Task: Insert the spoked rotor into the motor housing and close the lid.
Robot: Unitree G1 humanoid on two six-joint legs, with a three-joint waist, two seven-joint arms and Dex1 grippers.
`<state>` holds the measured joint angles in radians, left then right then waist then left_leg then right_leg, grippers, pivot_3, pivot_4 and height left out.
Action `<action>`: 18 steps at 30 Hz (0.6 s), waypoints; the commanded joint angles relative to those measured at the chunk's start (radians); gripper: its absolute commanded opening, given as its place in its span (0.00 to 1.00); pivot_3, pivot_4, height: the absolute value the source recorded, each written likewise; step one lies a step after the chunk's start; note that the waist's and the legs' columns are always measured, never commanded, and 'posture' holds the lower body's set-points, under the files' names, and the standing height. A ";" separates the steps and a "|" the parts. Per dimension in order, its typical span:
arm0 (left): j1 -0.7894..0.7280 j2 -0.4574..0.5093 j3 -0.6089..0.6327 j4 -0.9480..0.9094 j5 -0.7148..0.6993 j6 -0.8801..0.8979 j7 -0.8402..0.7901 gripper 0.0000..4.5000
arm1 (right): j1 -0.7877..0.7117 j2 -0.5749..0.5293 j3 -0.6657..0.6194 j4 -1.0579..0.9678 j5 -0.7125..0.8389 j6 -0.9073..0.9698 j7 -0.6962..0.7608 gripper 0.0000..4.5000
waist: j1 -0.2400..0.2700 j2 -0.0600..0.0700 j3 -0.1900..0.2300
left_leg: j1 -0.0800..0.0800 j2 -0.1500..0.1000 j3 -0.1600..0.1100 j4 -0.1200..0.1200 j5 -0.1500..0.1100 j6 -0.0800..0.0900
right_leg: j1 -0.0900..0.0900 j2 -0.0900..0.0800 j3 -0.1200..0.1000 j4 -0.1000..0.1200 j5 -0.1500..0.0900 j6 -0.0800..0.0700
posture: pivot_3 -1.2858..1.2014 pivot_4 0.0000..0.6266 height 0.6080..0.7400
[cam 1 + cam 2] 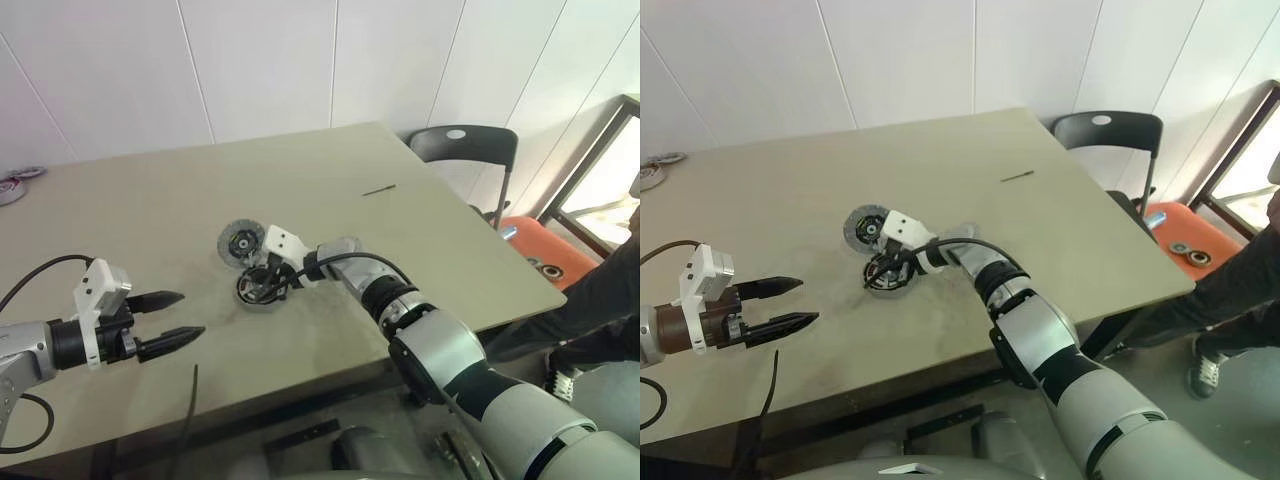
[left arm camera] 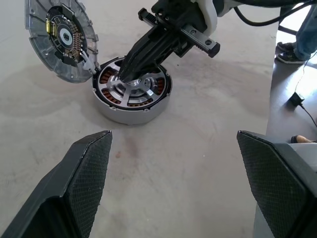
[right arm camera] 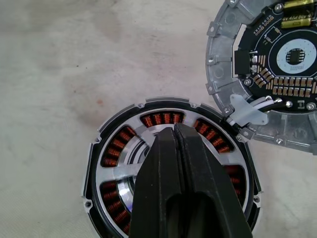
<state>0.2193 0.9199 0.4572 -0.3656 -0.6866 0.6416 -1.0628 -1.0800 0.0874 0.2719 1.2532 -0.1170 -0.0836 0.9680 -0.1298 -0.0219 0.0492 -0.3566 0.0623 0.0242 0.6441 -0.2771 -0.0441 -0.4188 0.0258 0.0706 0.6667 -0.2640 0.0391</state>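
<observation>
- Now the spoked rotor [image 3: 130,159] sits inside the motor housing [image 2: 130,110] on the table [image 1: 300,190].
- Lid [image 3: 270,69] lies beside it, touching.
- Right gripper [image 3: 176,130]: closed over the rotor.
- Left gripper [image 1: 180,316]: spread wide, empty.

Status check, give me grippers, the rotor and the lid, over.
Left gripper open, clear of the parts. Right gripper shut, tips on silver-spoked rotor seated in copper-wound round housing. Grey round lid off, lying beside the housing.

The 2 head eyes look down over the table [image 1: 150,200]; both wrist cameras closely share the motor housing [image 3: 168,173].
</observation>
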 commanded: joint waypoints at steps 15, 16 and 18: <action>-0.030 0.001 0.020 -0.005 -0.011 -0.013 -0.004 0.96 | -0.109 0.017 -0.182 -0.090 0.167 0.207 0.227 0.01 | 0.000 0.001 0.000 | 0.000 0.000 0.000 0.001 0.000 0.000 | 0.001 0.000 0.000 0.000 0.001 0.000 | 0.52 0.00 1.00; -0.030 0.001 0.019 -0.003 -0.010 -0.015 -0.005 0.96 | -0.114 0.010 -0.177 -0.121 0.175 0.218 0.272 0.01 | 0.000 0.001 0.000 | 0.000 0.000 0.000 0.001 0.000 0.000 | 0.001 0.000 0.000 0.000 0.001 0.000 | 0.52 0.00 1.00; -0.032 -0.001 0.015 0.002 -0.006 -0.017 -0.005 0.96 | -0.112 -0.002 -0.162 -0.171 0.173 0.220 0.321 0.01 | 0.001 0.001 0.000 | 0.000 0.000 -0.001 -0.001 0.000 0.000 | 0.000 0.000 -0.001 0.000 0.001 0.001 | 0.52 0.00 1.00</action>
<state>0.1989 0.9198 0.4559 -0.3632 -0.6875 0.6407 -1.0650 -1.1658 0.0906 0.1124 1.1404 0.0279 0.1295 1.2410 -0.1288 -0.0212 0.0497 -0.3571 0.0625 0.0236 0.6432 -0.2771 -0.0441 -0.4190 0.0262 0.0698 0.6666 -0.2633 0.0400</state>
